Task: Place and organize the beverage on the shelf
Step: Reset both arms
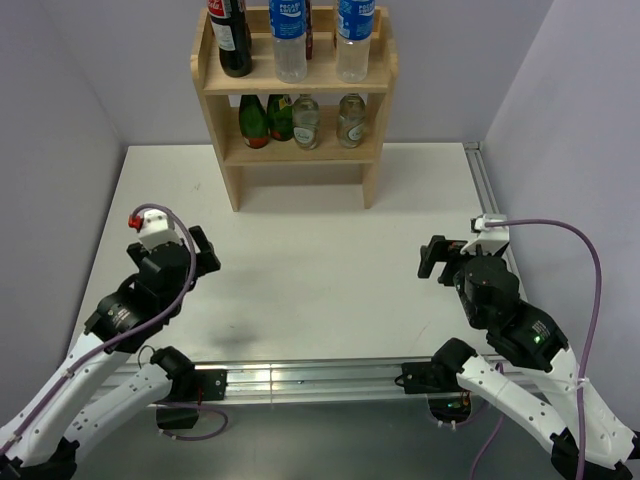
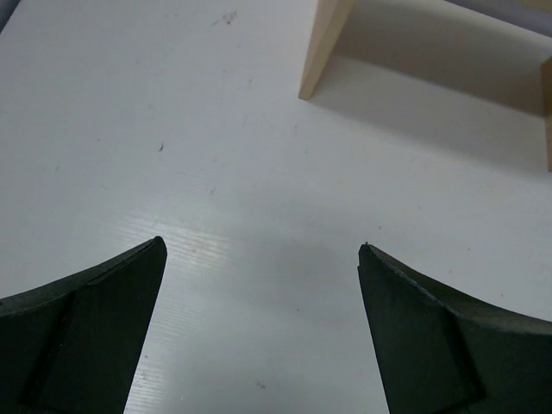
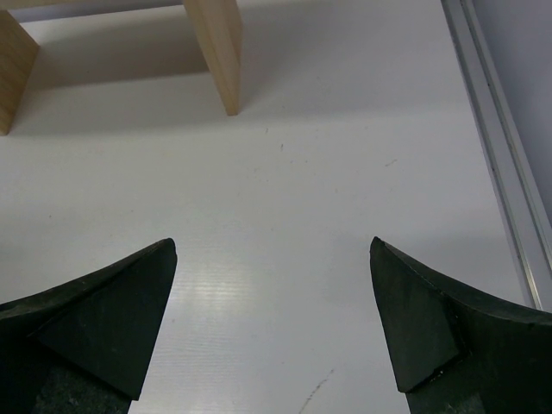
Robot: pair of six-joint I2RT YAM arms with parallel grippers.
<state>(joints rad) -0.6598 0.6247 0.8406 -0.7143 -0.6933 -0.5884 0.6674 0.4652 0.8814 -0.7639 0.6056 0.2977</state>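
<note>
The light wood shelf (image 1: 225,160) stands at the back middle of the table. Its top board holds a dark cola bottle (image 1: 233,40) and two clear blue-label water bottles (image 1: 289,42) (image 1: 354,42). The middle tier holds two green bottles (image 1: 254,122) and two clear glass bottles (image 1: 350,120). My left gripper (image 1: 204,252) is open and empty over the bare table at the near left. My right gripper (image 1: 434,258) is open and empty at the near right. Both are far from the shelf. A shelf leg shows in the left wrist view (image 2: 323,47) and in the right wrist view (image 3: 217,52).
The white table (image 1: 320,260) is walled in by grey panels on both sides. A metal rail (image 1: 495,200) runs along the right edge and another along the near edge (image 1: 300,378). The shelf's bottom space under the middle tier holds nothing.
</note>
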